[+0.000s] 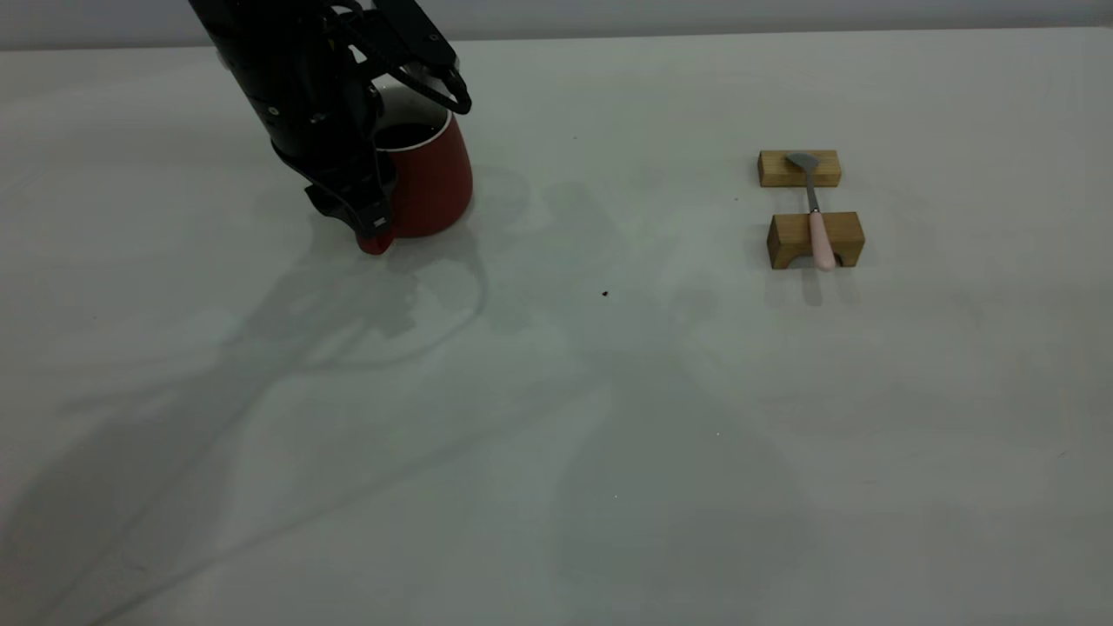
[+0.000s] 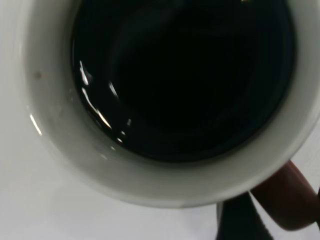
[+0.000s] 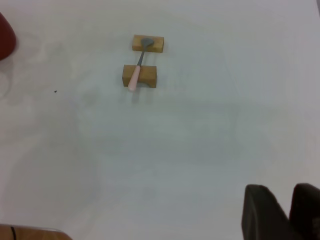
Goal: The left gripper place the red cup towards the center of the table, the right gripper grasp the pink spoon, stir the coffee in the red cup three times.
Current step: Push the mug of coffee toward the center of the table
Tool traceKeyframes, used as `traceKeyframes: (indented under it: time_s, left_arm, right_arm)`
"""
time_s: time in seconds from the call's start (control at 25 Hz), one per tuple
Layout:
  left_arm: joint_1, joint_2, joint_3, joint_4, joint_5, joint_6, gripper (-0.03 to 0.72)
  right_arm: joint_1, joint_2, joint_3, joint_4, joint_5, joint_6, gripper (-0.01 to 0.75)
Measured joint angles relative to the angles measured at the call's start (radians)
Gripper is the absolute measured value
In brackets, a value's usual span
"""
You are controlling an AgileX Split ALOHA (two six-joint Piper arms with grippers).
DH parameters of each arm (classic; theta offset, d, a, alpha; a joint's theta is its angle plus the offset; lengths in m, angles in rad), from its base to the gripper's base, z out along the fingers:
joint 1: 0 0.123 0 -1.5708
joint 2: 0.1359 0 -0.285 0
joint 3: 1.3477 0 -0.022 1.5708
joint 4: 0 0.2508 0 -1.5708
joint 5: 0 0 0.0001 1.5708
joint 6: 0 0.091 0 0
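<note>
The bench (image 1: 556,435) carries little besides the task's things: two tan wooden blocks at the right of the exterior view, the far block (image 1: 799,169) and the near block (image 1: 816,240) standing apart in line, and a tiny dark speck (image 1: 605,294) between them and the cup. Nothing lies between the cup and the middle of the bench.

The pink spoon (image 1: 815,214) bridges the two blocks, its long axis running from far to near. Its grey bowl rests on the far block and its pink handle crosses the near block, the handle tip jutting just past that block's near face.

The red cup (image 1: 430,178) stands upright at the far left of the bench, with dark coffee (image 2: 185,75) inside its white interior. Its handle points toward the near side. The left gripper (image 1: 369,222) comes down over the cup's near left side and is closed on the handle.

The right gripper (image 3: 280,212) hovers well apart from the spoon, its fingers close together with a narrow gap and nothing between them.
</note>
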Motion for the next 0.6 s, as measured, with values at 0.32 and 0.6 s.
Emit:
traceKeyframes:
  time_s: [0.32,0.6]
  left_arm:
    - [-0.004,-0.098,0.0,-0.002,0.057,-0.099,0.515]
    - [0.012,-0.319,0.0,-0.006,0.297,-0.311,0.68]
  right_arm:
    - [0.0,0.0,0.0,0.0,0.0,0.0,0.169]
    - [0.0,0.0,0.0,0.0,0.0,0.0,0.169]
